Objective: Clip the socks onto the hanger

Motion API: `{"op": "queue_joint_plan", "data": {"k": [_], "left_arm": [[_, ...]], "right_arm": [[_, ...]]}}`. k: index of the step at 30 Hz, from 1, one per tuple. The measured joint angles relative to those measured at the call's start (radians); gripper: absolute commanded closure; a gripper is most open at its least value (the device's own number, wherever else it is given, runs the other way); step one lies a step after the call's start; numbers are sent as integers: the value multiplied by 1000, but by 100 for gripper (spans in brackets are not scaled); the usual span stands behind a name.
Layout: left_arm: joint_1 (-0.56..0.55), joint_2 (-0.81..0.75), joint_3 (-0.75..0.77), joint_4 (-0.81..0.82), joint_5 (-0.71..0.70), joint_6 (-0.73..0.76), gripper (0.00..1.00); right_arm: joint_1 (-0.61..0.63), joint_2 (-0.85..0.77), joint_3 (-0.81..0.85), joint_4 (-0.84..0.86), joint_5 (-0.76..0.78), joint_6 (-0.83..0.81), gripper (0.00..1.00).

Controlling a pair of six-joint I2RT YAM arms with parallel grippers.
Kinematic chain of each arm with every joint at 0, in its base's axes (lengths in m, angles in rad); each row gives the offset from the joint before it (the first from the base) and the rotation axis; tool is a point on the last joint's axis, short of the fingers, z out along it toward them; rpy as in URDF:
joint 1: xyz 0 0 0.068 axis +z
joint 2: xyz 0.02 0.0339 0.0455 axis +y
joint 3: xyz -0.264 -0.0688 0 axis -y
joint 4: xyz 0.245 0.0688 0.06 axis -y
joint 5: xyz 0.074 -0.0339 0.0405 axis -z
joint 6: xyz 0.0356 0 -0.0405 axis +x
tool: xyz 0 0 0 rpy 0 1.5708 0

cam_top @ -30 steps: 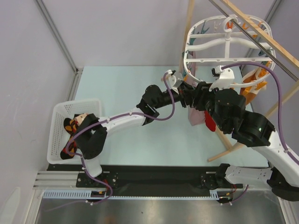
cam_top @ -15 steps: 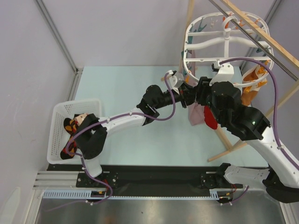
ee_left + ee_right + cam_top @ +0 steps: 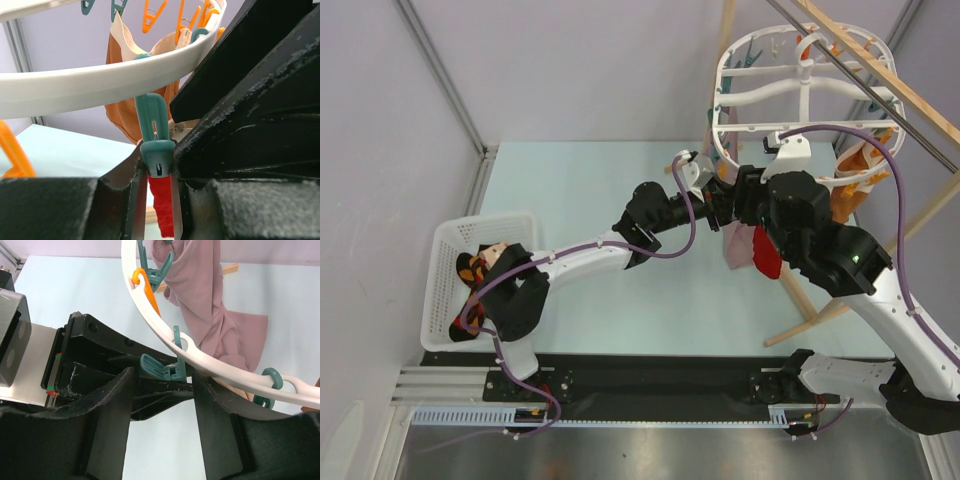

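Socks not all on the hanger yet, just a clip being held ready

Some socks are clipped as far as I can see: the rest (image 3: 470,270) sit in the white basket (image 3: 440,280) at the near left, well apart from the hanger (image 3: 100,85) over at the far right. Part of the hanging looks done. The left gripper (image 3: 156,175) is clamped tight on a teal clip (image 3: 152,125) dangling off the ring's near-left rim. The right gripper (image 3: 162,390) sits at that same clip, fingers spread apart with it between them. There's a strip of red cloth (image 3: 162,205) showing under the clip in the left wrist view, and I can't tell what it belongs to. Left to do, I'd say: fetch a sock, feed it into the clip, then repeat for the second one
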Motion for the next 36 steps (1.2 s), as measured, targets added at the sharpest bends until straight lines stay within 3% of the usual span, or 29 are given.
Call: {"op": "queue_joint_plan", "data": {"k": [26, 36], "left_arm": [[0, 0, 0, -23, -36, 0, 100], [0, 0, 0, -18, -42, -1, 100]], "right_arm": [[-41, -19, -138, 218, 12, -110, 49], [-50, -24, -159, 257, -8, -120, 64]]}}
